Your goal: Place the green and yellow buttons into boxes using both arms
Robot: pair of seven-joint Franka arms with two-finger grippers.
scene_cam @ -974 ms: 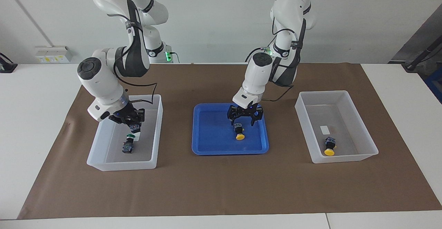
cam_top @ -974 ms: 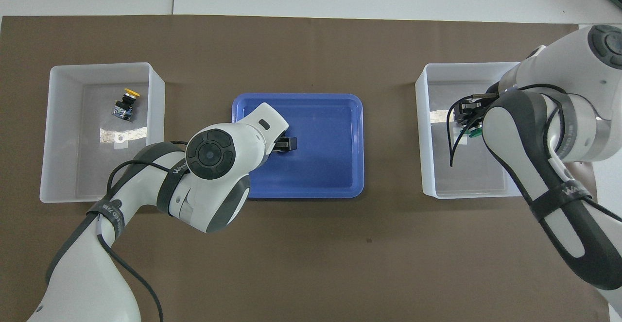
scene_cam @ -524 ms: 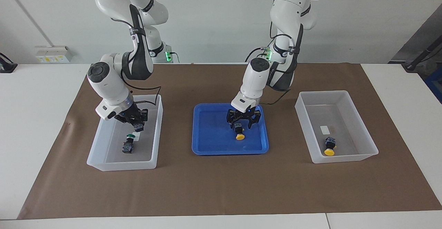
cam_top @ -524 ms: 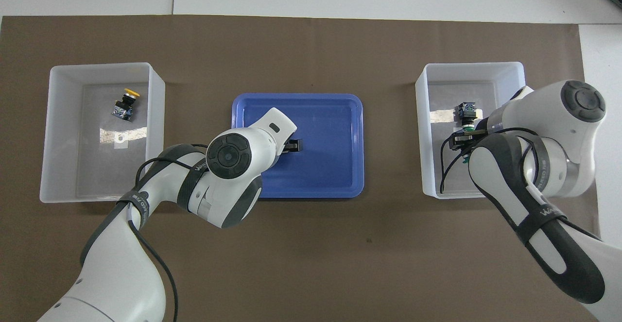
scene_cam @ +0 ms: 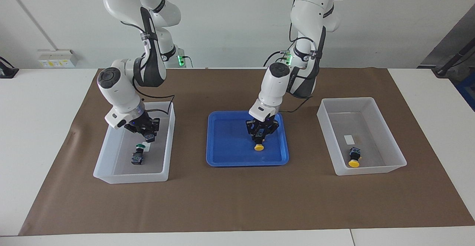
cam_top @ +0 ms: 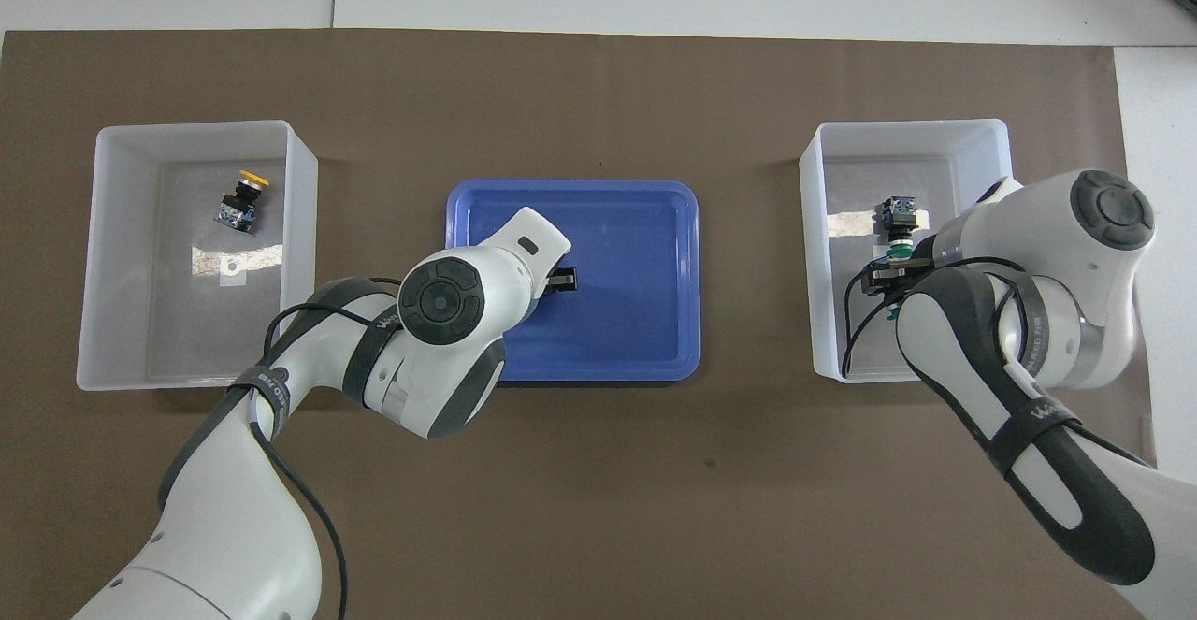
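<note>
1. The left gripper point(scene_cam: 259, 137) is down in the blue tray point(scene_cam: 226, 157), dead centre of the facing frame. A second ago its claw was spread wide; now it is pressed in on the black body of the last yellow button point(scene_cam: 258, 147).
2. That button is not lifted yet. Its cap points to the bottom of the frame and it looks to be resting on the tray floor.
3. The right gripper point(scene_cam: 147, 134) hangs inside the green box point(scene_cam: 111, 171) at the right arm's end. It has drifted toward the top of the frame and come down.
4. A dark button body point(scene_cam: 149, 137) sits at its tip, probably the second green one. I cannot tell whether it is gripped or already let go.
5. The first green button point(scene_cam: 138, 156) lies on that box's floor, lower in the frame than the gripper.
6. The yellow box point(scene_cam: 371, 170) at the left arm's end has one stored yellow button point(scene_cam: 354, 160) in it, unmoved.
7. Meaning: the grasp on the final yellow is made, so lift and carry come next. The green side is about finished.
</note>
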